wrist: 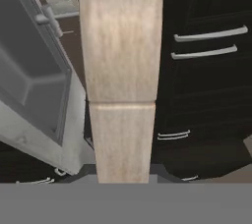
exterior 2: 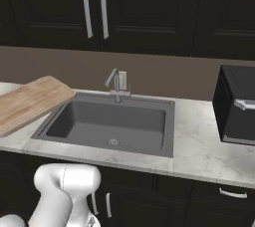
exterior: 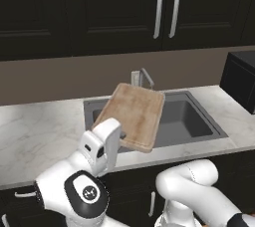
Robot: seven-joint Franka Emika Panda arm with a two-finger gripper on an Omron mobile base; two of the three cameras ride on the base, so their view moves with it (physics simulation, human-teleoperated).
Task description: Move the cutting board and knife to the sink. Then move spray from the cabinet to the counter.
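The light-brown wooden cutting board [exterior: 134, 114] hangs tilted in the air over the left half of the dark-grey sink [exterior: 187, 119]. My gripper [exterior: 121, 140] is shut on its near lower edge. In the right base view the cutting board [exterior 2: 30, 102] reaches in from the left, above the sink's [exterior 2: 114, 121] left rim. In the hand view the cutting board [wrist: 121, 70] runs straight up the middle, hiding my fingertips, with the sink [wrist: 29, 85] rolled to the left. The knife and the spray are out of view. Marble counter [exterior: 40, 131] surrounds the sink.
A silver faucet [exterior 2: 118, 84] stands at the sink's back edge. A black microwave [exterior 2: 238, 104] sits on the counter to the right. Dark upper cabinets [exterior: 167, 7] with silver handles are closed above. Lower cabinet fronts [exterior 2: 219, 201] run below the counter.
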